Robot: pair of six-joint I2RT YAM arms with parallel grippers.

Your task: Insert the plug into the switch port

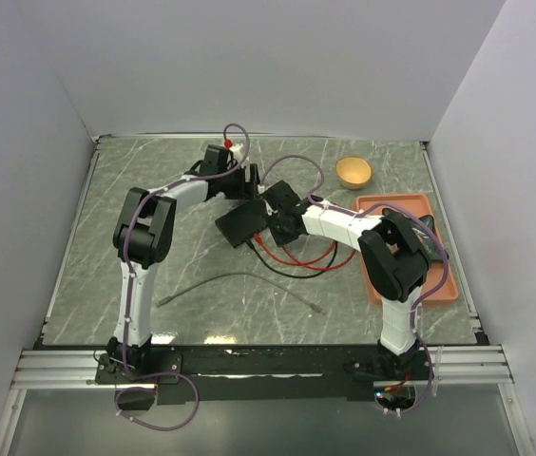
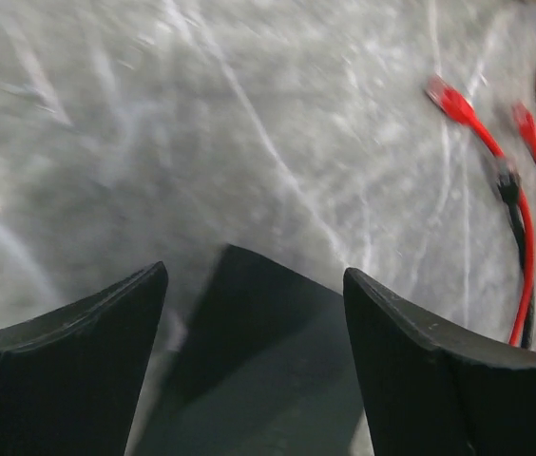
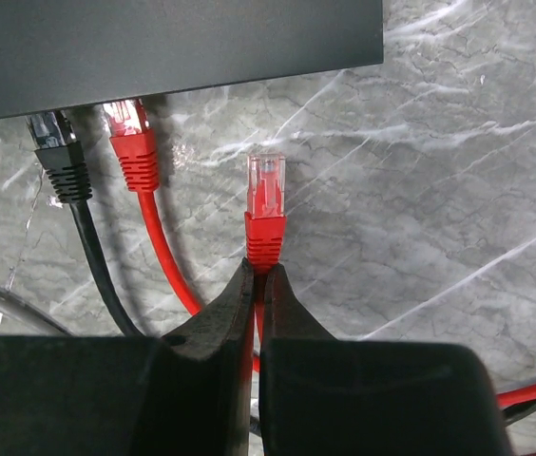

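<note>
Right wrist view: the right gripper is pressed together on the cable just behind the plug. The plug's clear tip points at the switch, just short of its edge and right of the seated red lead. The ports hide under that edge, so line up by the neighbours and push straight. The left gripper stands spread astride the switch's corner. The view is blurred and contact unclear, so it should probably brace first.

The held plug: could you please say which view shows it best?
The right wrist view: the plug is sharp and central, its boot pinched by the right gripper short of the switch. The top view leaves it too small to make out; the left wrist view shows no gripped plug.
</note>
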